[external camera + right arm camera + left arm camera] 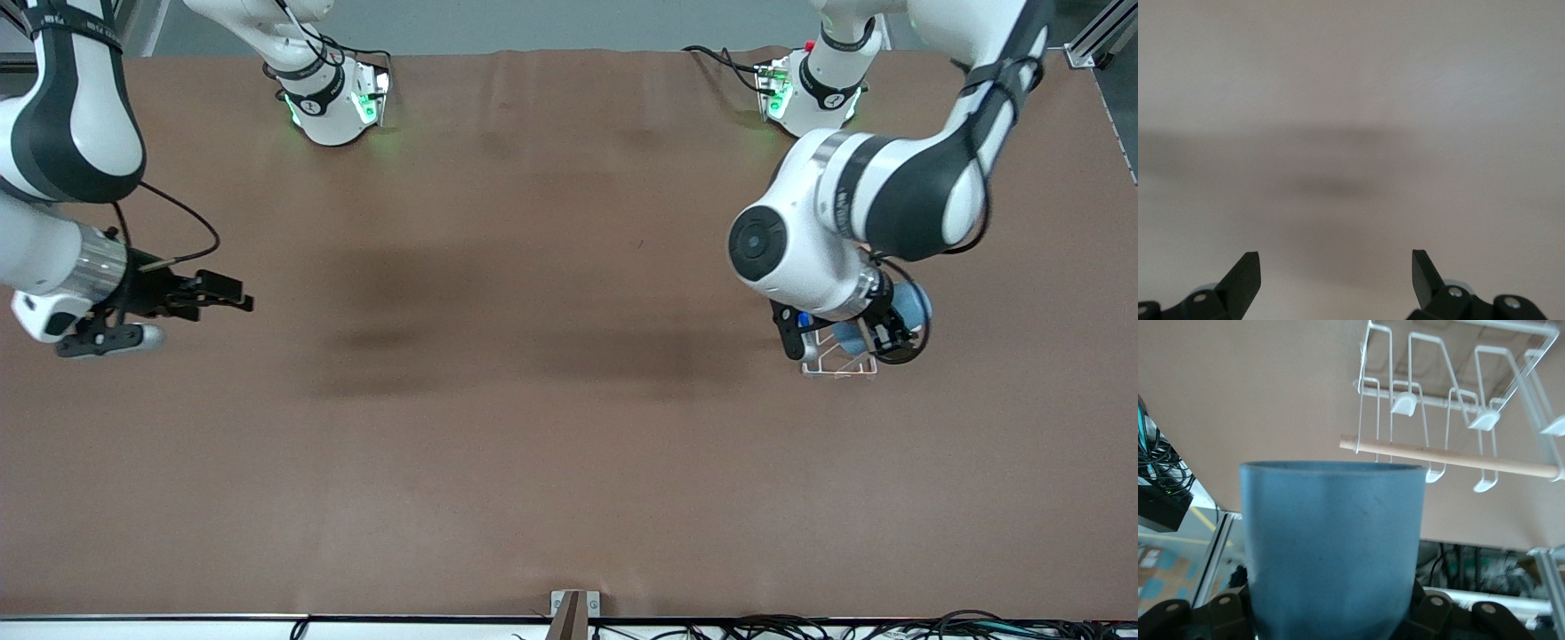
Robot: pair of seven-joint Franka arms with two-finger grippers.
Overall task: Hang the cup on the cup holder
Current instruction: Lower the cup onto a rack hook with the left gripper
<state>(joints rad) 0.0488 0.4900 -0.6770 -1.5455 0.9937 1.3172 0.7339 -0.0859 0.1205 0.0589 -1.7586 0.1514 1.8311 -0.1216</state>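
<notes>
My left gripper [876, 340] is shut on the light blue cup [909, 307] and holds it in the air over the cup holder [837, 368], a white wire rack that the arm mostly hides. In the left wrist view the cup [1331, 547] fills the space between my left gripper's [1335, 623] jaws, its rim toward the cup holder [1451, 457]. The holder's wooden rod and looped prongs lie just past the rim, apart from the cup. My right gripper [233, 295] is open and empty over bare table at the right arm's end, and it is moving.
The brown table [551, 400] carries only the rack, which stands toward the left arm's end. Both arm bases [333, 107] stand along the table's top edge. Cables run along the edge nearest the front camera [889, 627].
</notes>
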